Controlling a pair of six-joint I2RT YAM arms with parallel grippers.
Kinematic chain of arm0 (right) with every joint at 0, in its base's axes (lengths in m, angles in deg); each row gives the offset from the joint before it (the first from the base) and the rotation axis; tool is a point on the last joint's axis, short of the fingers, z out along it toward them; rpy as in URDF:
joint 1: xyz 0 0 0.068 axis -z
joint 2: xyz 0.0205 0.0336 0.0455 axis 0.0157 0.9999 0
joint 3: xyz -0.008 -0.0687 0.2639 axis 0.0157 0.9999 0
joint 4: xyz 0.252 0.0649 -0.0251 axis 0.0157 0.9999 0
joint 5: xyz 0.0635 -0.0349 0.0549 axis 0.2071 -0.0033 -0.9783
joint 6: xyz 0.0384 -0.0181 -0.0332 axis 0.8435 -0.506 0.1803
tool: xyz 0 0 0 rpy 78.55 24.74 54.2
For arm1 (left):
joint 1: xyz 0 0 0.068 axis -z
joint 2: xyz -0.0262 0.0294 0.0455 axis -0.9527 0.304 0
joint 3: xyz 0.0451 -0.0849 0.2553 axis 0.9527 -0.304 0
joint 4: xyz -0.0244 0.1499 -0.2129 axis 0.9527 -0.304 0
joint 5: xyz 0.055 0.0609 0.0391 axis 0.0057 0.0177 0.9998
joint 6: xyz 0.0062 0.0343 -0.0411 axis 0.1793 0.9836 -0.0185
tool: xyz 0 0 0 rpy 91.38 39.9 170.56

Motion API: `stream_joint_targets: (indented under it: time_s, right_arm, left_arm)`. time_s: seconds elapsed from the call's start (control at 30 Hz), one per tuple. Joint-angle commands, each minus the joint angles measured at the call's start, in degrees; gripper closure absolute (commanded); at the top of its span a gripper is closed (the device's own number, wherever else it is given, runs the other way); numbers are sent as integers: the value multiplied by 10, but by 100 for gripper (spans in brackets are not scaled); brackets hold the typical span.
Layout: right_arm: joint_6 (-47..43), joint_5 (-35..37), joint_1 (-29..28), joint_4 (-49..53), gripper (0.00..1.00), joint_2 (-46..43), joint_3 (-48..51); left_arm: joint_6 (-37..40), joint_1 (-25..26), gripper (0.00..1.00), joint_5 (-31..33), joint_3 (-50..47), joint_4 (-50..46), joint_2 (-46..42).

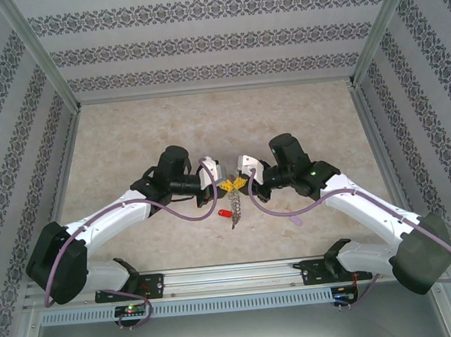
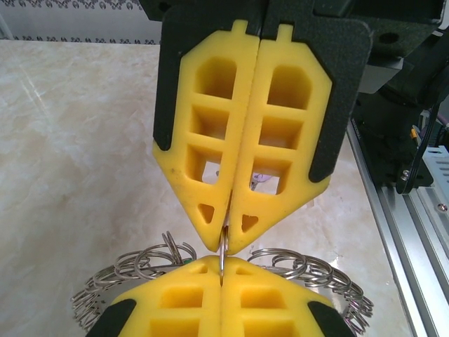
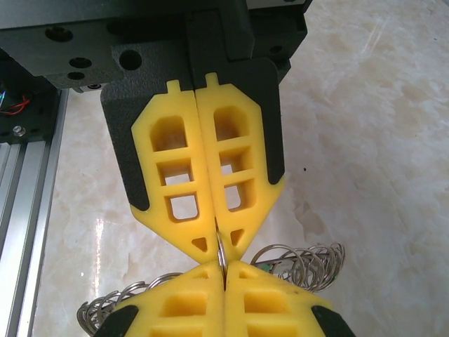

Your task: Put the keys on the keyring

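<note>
Above the table's middle my left gripper (image 1: 225, 186) and right gripper (image 1: 238, 185) meet tip to tip. Each is shut on the same small wire loop (image 2: 224, 247) on the rim of the keyring (image 2: 144, 265). In the left wrist view my left gripper (image 2: 222, 265) is at the bottom and the right gripper (image 2: 226, 242) faces it from above. The right wrist view mirrors this, with the right gripper (image 3: 224, 270) below and the left gripper (image 3: 219, 242) above. The keyring's fringe of loops (image 3: 302, 263) spreads to both sides. A green tag (image 3: 263, 267) peeks out among them. A red-tagged key (image 1: 224, 214) is just below the grippers.
A pale lilac tag (image 1: 295, 220) lies on the marble tabletop (image 1: 130, 145) by the right forearm. Purple cables (image 1: 186, 212) loop off both arms. Patterned walls close off the left, right and back, and an aluminium rail (image 1: 234, 275) runs along the near edge.
</note>
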Motion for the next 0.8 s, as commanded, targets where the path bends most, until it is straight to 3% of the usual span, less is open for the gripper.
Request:
stream_joint_targets:
  time_s: [0.0, 0.17, 0.27, 0.4, 0.5, 0.6, 0.63, 0.77]
  right_arm:
    - [10, -22, -1, -24, 100, -6, -18]
    - [15, -8, 0, -14, 84, -17, -8]
    - [32, -37, 16, -10, 72, -46, -13]
    - [73, -35, 47, -23, 70, -83, -14]
    - [168, 60, 63, -46, 69, -97, 5]
    - [330, 271, 75, -11, 63, -85, -4]
    - [371, 308, 85, 21, 65, -75, -14]
    - [500, 330, 147, 157, 67, -31, -38]
  left_arm:
    - [8, 11, 100, -10, 8, -2, 2]
    - [-21, 10, 100, -1, -9, 45, -7]
    - [-35, 10, 100, 17, -24, 74, -18]
    - [-46, 9, 100, 18, -30, 96, -25]
    - [-54, 8, 100, 18, -32, 109, -26]
    - [-60, 8, 100, 19, -32, 114, -25]
    - [-60, 7, 100, 19, -32, 115, -26]
    - [-59, 9, 100, 22, -26, 105, -25]
